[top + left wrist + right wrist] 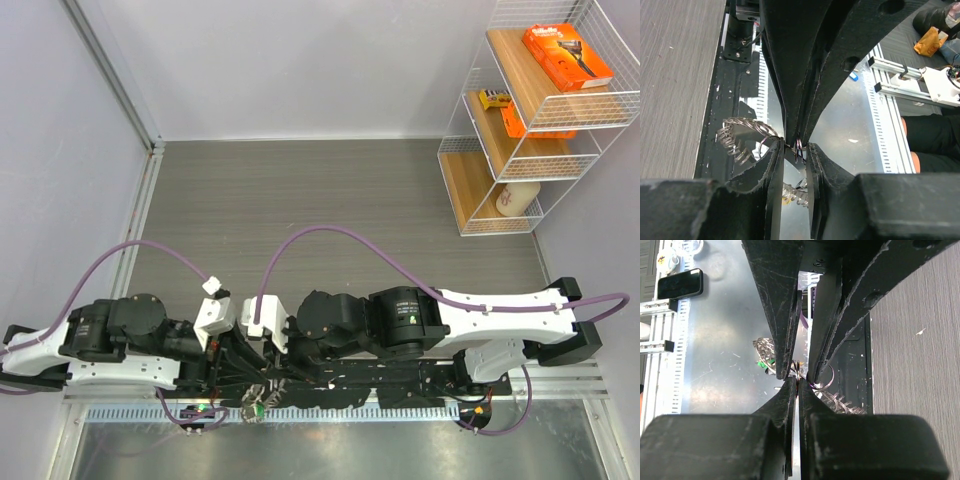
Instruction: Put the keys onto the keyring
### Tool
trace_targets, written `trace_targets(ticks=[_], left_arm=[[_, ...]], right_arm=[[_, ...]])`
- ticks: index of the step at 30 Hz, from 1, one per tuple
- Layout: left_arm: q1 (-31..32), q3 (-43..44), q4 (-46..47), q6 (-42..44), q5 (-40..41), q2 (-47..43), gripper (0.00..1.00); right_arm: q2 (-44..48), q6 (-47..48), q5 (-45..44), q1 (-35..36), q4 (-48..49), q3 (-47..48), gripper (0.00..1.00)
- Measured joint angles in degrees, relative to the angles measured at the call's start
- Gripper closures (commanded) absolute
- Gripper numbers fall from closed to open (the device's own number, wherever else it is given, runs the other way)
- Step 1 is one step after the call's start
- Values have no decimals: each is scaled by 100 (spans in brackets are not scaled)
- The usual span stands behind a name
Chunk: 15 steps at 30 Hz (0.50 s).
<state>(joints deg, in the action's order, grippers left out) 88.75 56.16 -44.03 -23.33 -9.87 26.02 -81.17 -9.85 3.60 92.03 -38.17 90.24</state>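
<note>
Nearside: L tool (795, 150) opposite R tool (797, 385)

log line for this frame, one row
right pincer: shut on keyring | left pincer: at keyring, grip unclear | keys: fanned on keyring

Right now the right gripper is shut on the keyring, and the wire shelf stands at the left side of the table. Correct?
Not the side: the top external view shows the wire shelf at the right side of the table. The right gripper is indeed shut on the keyring.
</note>
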Motion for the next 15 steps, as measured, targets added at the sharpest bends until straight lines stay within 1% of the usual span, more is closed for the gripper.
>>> trace_targets(ticks=[2,3,8,9,15], left_arm=[[0,15,-17,2,7,2,80],[0,22,-24,15,4,2,86],[0,81,-105,83,7,35,99],[0,92,-138,94,22,46,100],[0,94,-214,127,17,133,100]], right_arm=[[0,2,-2,-2,2,0,95],[0,4,-4,-2,2,0,95],[0,2,-11,-15,-13,-20,95],[4,0,-2,-17,-17,-35,95],[39,2,-20,-15,15,-162,95]])
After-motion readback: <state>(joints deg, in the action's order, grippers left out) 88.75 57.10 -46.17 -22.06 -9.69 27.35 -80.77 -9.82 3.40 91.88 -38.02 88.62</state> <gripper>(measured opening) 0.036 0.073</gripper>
